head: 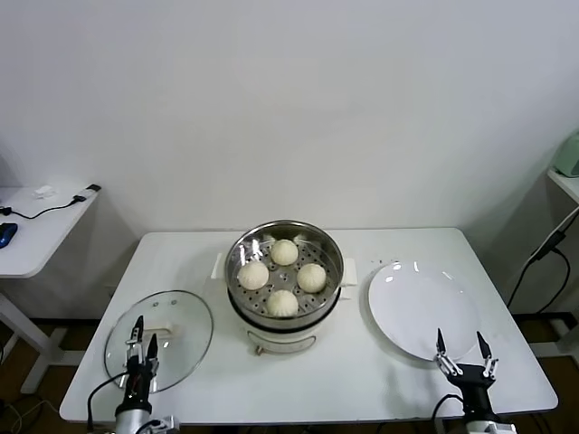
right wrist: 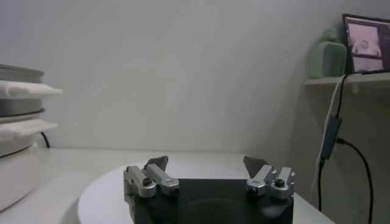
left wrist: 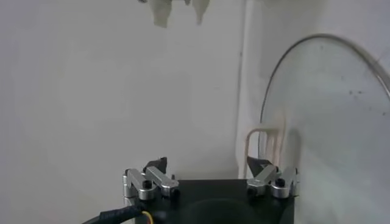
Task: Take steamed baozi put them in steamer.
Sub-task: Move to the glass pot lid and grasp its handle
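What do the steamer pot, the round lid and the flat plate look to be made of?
Round shiny steamer pot: polished metal, probably stainless steel, mirror glints on its wall, perforated tray inside; its cream-white base looks like plastic. Round clear lid: glass, since the table shows through, with a thin metal-looking rim. Flat white plate: glossy, likely glazed ceramic, though melamine can't be ruled out.

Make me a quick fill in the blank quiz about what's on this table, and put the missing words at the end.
1. The number of steamed baozi lying in the steamer is ____.
2. The white plate holds ____ baozi.
3. The glass lid lies flat on the table on the steamer's ____ side.
4. The left tool and right tool, at the table's near edge, both have their fingers ____.

Missing words: four; no; left; open
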Available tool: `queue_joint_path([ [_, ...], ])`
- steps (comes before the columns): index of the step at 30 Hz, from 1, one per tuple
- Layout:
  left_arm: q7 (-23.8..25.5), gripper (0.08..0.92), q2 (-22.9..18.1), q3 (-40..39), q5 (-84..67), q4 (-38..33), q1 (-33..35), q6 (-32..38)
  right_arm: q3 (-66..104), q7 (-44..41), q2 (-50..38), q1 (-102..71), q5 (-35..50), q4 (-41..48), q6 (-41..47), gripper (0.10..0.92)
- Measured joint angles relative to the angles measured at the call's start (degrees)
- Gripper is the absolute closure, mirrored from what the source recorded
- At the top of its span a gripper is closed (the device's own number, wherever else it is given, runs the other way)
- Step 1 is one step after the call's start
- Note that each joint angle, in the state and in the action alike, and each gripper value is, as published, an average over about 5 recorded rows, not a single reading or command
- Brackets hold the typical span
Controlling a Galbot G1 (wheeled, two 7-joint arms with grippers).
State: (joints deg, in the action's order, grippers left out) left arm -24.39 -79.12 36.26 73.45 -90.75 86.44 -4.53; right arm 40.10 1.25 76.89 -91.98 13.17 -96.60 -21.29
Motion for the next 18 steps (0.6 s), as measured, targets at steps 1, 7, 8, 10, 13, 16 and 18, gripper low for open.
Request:
queue_joint_path([
  [1,0.05,0.177,0.1,-0.01,0.05,0.42,-0.41,-0.08,0.14,0.01,0.05,-0.07,0.0,-0.11,0.0,0.203],
  [7,0.38,0.177,0.68,-0.05,0.02,2.96,-2.76,-0.1,0.79,0.06,0.49,-0.46,-0.22,-0.48,0.06,0.203],
  [8,0.38,0.177,0.76,-0.06,-0.07,3.39,-3.12,-0.06,0.88,0.06,0.59,-0.49,-0.27,-0.55,0.09,0.203],
  [10,0.35,0.177,0.93,-0.07,-0.32,4.2,-3.77,0.05,1.06,0.07,0.8,-0.47,-0.37,-0.72,0.2,0.203],
  [13,0.29,0.179,1.27,-0.07,-0.74,5.25,-4.52,0.35,1.28,0.08,1.18,-0.35,-0.49,-0.85,0.34,0.203],
  [16,0.14,0.225,1.6,-0.01,-1.07,6.31,-5.23,0.83,1.31,0.09,1.53,-0.32,-0.58,-0.9,0.35,0.203],
  [18,-0.09,0.285,1.81,0.06,-1.15,7.07,-5.68,1.18,1.25,0.09,1.72,-0.37,-0.61,-0.93,0.29,0.203],
])
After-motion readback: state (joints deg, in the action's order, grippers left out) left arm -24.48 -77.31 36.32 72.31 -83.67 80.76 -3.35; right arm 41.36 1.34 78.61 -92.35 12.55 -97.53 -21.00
